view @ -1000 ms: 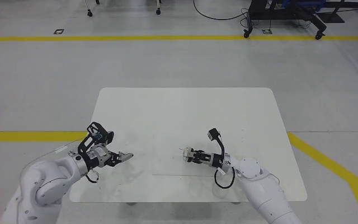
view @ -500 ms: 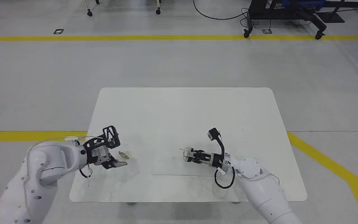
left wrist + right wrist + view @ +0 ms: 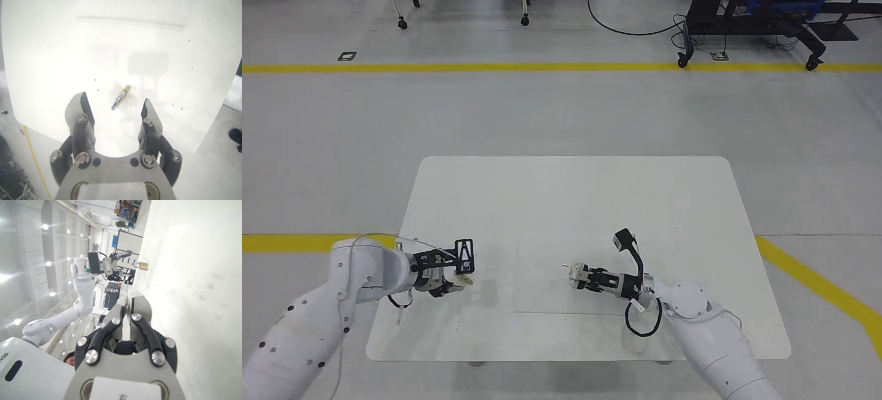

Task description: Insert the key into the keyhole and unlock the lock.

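A small brass padlock [image 3: 121, 97] with a silver shackle lies on the white table [image 3: 572, 200] near its front left part, also seen as the padlock [image 3: 464, 280] and padlock [image 3: 140, 265]. My left gripper [image 3: 114, 96] hangs open just above it, one finger on either side, not touching. In the top view the left gripper [image 3: 449, 286] sits at the lock's left. My right gripper [image 3: 126, 295] is shut on the thin silver key [image 3: 127, 289], held low over the table at the front middle, the right gripper [image 3: 578, 275] pointing left toward the lock.
The table's front edge runs close behind both arms. Bare tabletop lies between the padlock and the key. Yellow floor lines [image 3: 542, 68] and a wheeled frame [image 3: 752, 30] stand well beyond the table.
My left wrist has swung round and drawn back left, from lying flat pointing right to standing over the padlock with fingers open. The right arm has not moved.
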